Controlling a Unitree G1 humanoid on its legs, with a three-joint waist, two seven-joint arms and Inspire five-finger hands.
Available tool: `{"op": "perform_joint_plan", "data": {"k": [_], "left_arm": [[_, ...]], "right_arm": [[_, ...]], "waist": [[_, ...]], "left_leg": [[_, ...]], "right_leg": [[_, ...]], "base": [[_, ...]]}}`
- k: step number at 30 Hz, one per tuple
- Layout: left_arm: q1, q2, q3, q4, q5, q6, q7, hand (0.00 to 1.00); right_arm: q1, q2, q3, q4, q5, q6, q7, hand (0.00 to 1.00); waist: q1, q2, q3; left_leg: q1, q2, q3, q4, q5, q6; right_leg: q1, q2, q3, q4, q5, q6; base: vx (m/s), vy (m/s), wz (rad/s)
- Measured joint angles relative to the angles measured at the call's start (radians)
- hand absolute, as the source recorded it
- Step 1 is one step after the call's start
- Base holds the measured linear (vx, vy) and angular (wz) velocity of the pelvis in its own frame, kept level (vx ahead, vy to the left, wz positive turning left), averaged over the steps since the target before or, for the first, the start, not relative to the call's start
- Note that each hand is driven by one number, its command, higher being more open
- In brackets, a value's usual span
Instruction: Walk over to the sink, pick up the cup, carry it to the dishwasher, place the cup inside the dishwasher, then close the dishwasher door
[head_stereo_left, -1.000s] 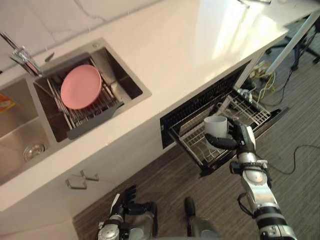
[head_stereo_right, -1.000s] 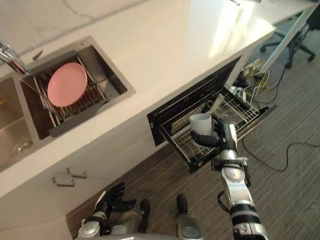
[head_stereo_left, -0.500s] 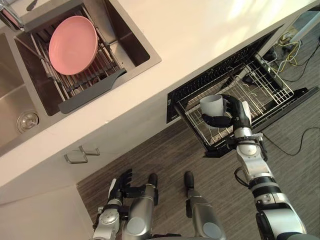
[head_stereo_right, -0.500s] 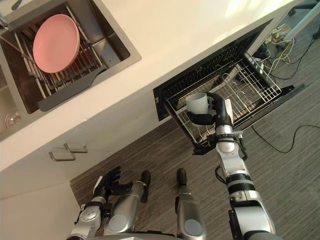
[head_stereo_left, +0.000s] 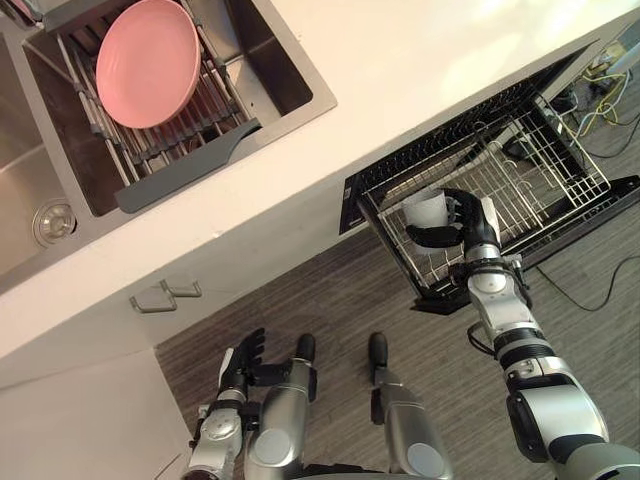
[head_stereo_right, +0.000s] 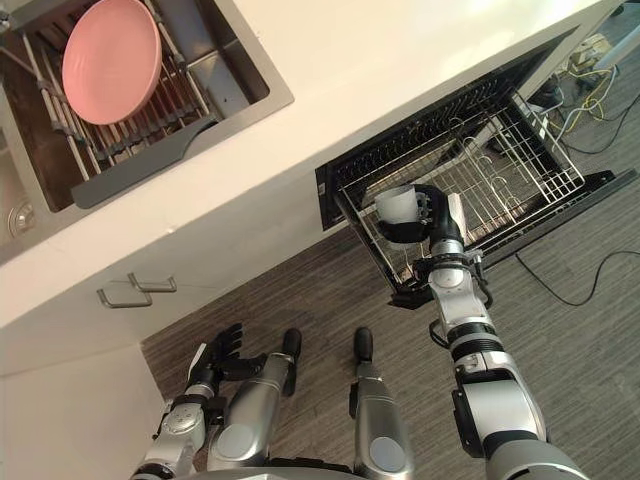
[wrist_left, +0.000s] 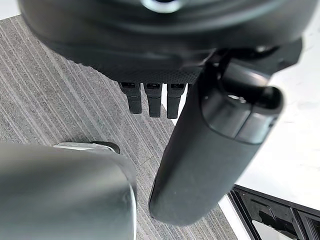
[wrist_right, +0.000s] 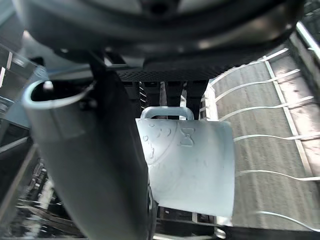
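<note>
A pale grey cup (head_stereo_left: 427, 210) (wrist_right: 192, 165) is held upright in my right hand (head_stereo_left: 462, 225), whose fingers and thumb curl round it. The cup hangs over the near left part of the pulled-out wire rack (head_stereo_left: 540, 165) of the dishwasher (head_stereo_left: 385, 180), which stands open under the counter. In the right wrist view the cup's handle (wrist_right: 166, 112) points toward the palm, with rack wires (wrist_right: 260, 140) behind it. My left hand (head_stereo_left: 243, 362) hangs low near the floor with relaxed fingers (wrist_left: 148, 98).
A white counter (head_stereo_left: 400, 70) runs above the dishwasher. The sink (head_stereo_left: 265, 60) at the upper left holds a pink plate (head_stereo_left: 147, 62) on a drying rack. A cabinet handle (head_stereo_left: 165, 296) sits below the counter. Cables (head_stereo_left: 600, 75) lie on the wood-look floor at right.
The camera has shifted closer and tilted down. My right hand has carried the cup a little further in and lower over the dishwasher rack. The left hand stays low.
</note>
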Motion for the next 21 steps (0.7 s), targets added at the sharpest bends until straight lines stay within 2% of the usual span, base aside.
{"op": "perform_joint_plan", "data": {"k": [13,21], "left_arm": [[-0.014,-0.002,-0.012,0.003,0.001,0.0,0.026,0.9],[-0.014,-0.007,-0.018,0.014,0.001,0.001,0.037,0.9]], "right_arm": [[-0.032,0.01,-0.001,0.013,-0.002,0.01,-0.002,0.9],[0.031,0.048,-0.052,-0.184,0.002,-0.003,-0.051,0.9]], "waist": [[0.001,-0.009,0.006],[-0.014,-0.011,0.006]], "left_leg": [[0.001,0.001,0.0,-0.01,0.006,-0.002],[0.027,0.0,0.004,-0.034,0.017,-0.003]], "right_leg": [[-0.005,0.0,0.001,0.003,0.001,0.0],[0.01,-0.002,0.004,-0.003,0.004,-0.003]], "base": [[0.0,0.001,0.0],[0.0,0.0,0.0]]}}
